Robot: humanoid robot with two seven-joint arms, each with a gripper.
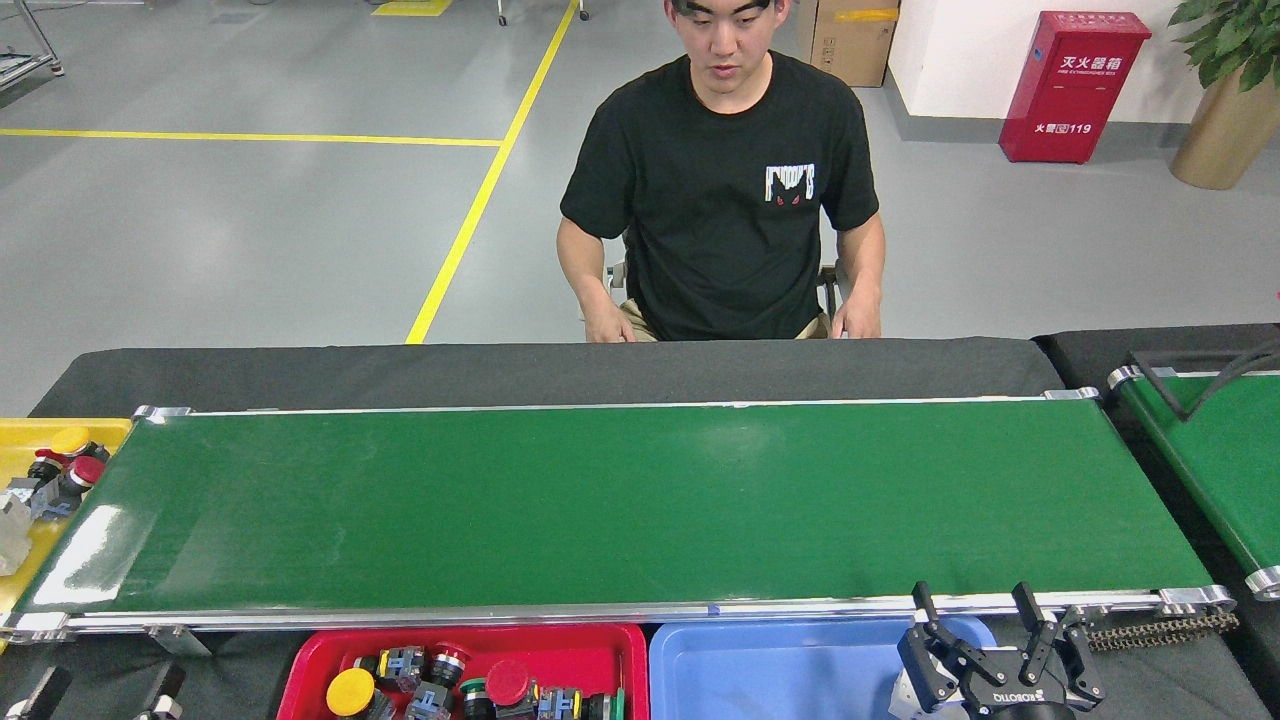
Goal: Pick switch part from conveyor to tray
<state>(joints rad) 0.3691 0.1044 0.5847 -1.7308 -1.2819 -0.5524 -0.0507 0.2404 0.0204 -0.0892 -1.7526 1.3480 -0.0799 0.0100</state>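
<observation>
The conveyor [620, 500], a long dark-green belt with silver rails, runs across the table, and no switch part shows on it. Several switch parts [430, 685] with red, yellow and green caps lie in the red tray [300, 660] just in front of the belt. Beside it stands a blue tray [780, 670] with a white object at its right end. My right gripper [970, 600] is open over the blue tray's right end, at the belt's near rail. Only the two spread fingertips of my left gripper [105, 690] show at the bottom left, open, left of the red tray.
A yellow tray [20, 435] with more switch parts sits at the belt's left end. A second green belt [1215, 450] with a black bar lies at the right. A person in a black shirt [720, 190] sits behind the table, hands at its far edge.
</observation>
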